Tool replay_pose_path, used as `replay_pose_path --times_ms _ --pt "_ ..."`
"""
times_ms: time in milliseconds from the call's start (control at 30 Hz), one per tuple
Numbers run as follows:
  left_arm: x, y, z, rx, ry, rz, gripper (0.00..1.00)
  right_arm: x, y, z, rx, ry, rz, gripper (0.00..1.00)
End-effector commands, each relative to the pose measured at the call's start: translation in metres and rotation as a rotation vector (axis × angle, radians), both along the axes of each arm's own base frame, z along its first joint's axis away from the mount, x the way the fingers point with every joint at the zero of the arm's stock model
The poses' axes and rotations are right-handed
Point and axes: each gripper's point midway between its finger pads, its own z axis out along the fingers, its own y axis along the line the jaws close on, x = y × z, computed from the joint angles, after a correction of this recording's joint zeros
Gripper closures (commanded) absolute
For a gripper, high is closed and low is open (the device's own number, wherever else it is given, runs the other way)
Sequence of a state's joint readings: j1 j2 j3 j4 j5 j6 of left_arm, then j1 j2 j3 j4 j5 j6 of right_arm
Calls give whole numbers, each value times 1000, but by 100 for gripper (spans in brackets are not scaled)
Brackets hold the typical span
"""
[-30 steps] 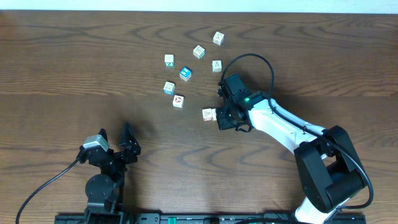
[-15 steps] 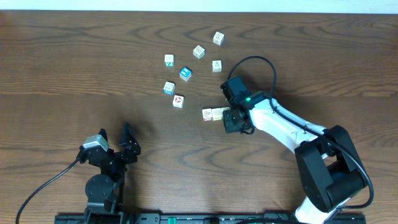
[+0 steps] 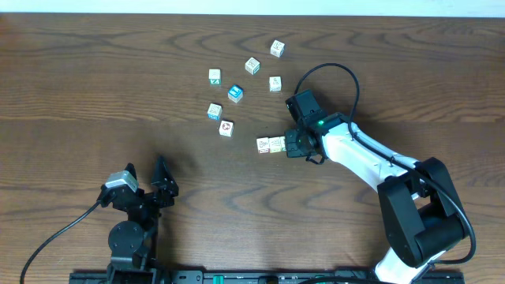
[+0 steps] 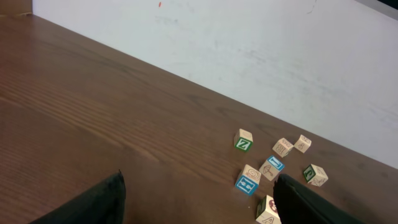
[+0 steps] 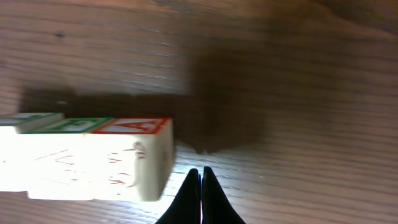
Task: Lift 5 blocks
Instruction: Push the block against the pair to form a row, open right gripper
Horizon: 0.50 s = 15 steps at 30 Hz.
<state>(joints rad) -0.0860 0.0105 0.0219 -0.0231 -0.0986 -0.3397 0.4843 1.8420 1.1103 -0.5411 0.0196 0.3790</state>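
Observation:
Several small cream blocks lie scattered on the wooden table [image 3: 95, 79]. Three of them, one red-topped [image 3: 277, 143] and two green-topped [image 3: 263, 145], sit touching side by side. My right gripper [image 3: 289, 144] is shut and empty, just right of the three. In the right wrist view its closed tips [image 5: 201, 173] sit a small gap from the red-topped block [image 5: 127, 158]. Other blocks include a red-ring one [image 3: 226, 128], and cubes at the back [image 3: 252, 65] [image 3: 277, 49]. My left gripper [image 3: 145, 166] stands open near the front left, far from every block.
A bright blue-topped cube [image 3: 235, 93] and a white cube with teal edges [image 3: 215, 111] lie among the blocks. In the left wrist view a white wall [image 4: 249, 43] runs behind the table's far edge. The right arm's cable [image 3: 331, 75] loops above the arm.
My right gripper has drawn back to the right and slightly up, uncovering the red-topped block beside the green-topped ones. The left arm has not moved.

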Motion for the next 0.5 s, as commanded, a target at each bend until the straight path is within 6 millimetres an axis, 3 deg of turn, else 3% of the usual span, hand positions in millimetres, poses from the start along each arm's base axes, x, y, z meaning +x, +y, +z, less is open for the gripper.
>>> replay_pose_path --times_ms 0,467 --pt "-1 2 -18 15 54 9 24 -1 5 -2 36 12 10 99" --pt "-1 2 -18 15 54 9 23 -6 16 -1 74 26 33 99"
